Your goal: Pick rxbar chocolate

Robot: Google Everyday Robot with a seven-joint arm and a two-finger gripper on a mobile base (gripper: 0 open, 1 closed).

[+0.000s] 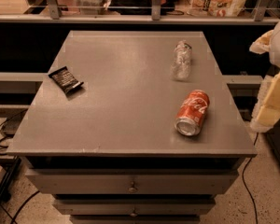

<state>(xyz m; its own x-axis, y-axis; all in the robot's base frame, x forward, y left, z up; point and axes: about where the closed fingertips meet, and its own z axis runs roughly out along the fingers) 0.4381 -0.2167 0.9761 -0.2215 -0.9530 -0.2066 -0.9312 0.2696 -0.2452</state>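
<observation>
The rxbar chocolate (pixel 66 80) is a small flat bar in a black wrapper with pale print. It lies at the left edge of the grey table top (pixel 126 111), turned at an angle. My gripper (pixel 273 78) shows as white and pale yellow parts at the right edge of the camera view, beside the table's right side. It is far from the bar and holds nothing that I can see.
A red soda can (pixel 193 112) lies on its side at the front right of the table. A clear plastic bottle (pixel 181 59) lies at the back right. Drawers (pixel 132 183) sit under the top. A rail and shelf run behind, and cables lie on the floor at left.
</observation>
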